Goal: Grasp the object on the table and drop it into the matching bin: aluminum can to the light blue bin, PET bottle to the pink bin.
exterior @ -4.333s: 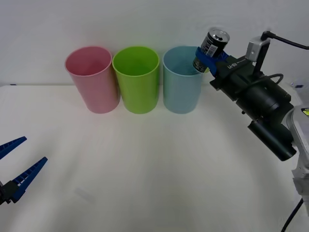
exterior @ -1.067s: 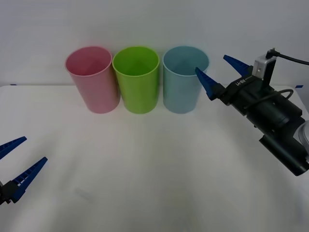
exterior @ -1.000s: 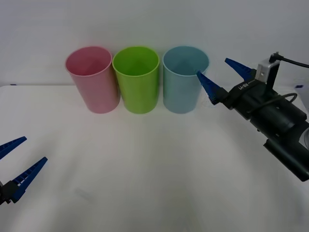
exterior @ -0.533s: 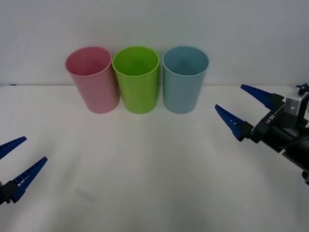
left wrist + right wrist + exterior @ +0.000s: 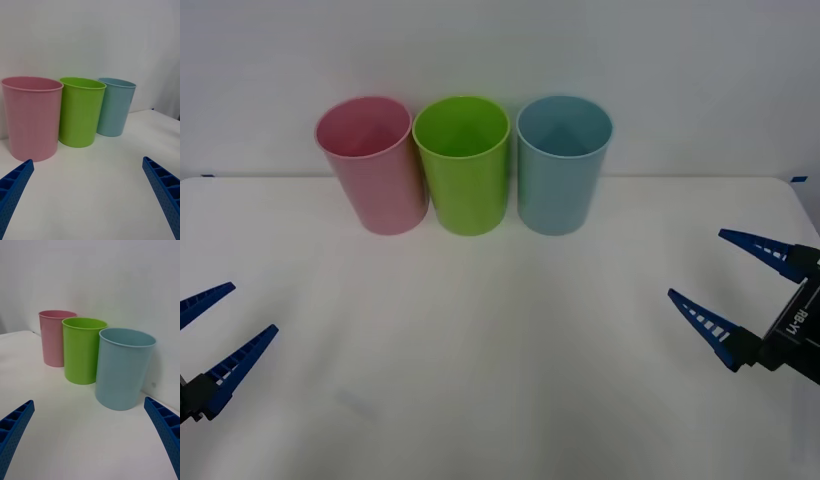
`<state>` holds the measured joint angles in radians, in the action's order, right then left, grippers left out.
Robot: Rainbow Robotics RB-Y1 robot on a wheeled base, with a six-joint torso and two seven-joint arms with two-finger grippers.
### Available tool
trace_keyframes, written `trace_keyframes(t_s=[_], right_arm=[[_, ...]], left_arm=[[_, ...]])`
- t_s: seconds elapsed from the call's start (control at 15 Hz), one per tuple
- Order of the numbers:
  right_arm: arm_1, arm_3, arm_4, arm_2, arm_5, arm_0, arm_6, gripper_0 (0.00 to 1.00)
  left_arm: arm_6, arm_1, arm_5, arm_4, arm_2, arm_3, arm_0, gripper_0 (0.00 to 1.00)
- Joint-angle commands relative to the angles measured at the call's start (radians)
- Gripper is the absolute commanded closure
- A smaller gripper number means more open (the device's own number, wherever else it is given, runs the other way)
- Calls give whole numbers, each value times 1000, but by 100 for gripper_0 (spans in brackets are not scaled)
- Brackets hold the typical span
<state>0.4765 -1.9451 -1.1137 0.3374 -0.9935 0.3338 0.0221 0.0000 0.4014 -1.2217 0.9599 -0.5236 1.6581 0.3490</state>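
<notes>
The right gripper [image 5: 745, 295] is raised at the table's [image 5: 500, 350] right edge and the left gripper [image 5: 215, 340] at its left edge, both with fingers spread and holding nothing. No can lies on the tabletop, and the light blue bin [image 5: 563, 165] hides its inside, so the can's place cannot be told. Little looks at risk now; a careless arm swing could only nudge the bins.
</notes>
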Motion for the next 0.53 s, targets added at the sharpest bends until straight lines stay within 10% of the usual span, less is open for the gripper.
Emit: trace_keyframes(t_s=[0.07, 0.53], right_arm=[[-13, 0, 0, 51, -65, 48, 9, 0], [-13, 2, 25, 129, -122, 182, 53, 0]], left_arm=[[0, 0, 0, 0, 0, 0, 0, 0], [0, 0, 0, 0, 0, 0, 0, 0]])
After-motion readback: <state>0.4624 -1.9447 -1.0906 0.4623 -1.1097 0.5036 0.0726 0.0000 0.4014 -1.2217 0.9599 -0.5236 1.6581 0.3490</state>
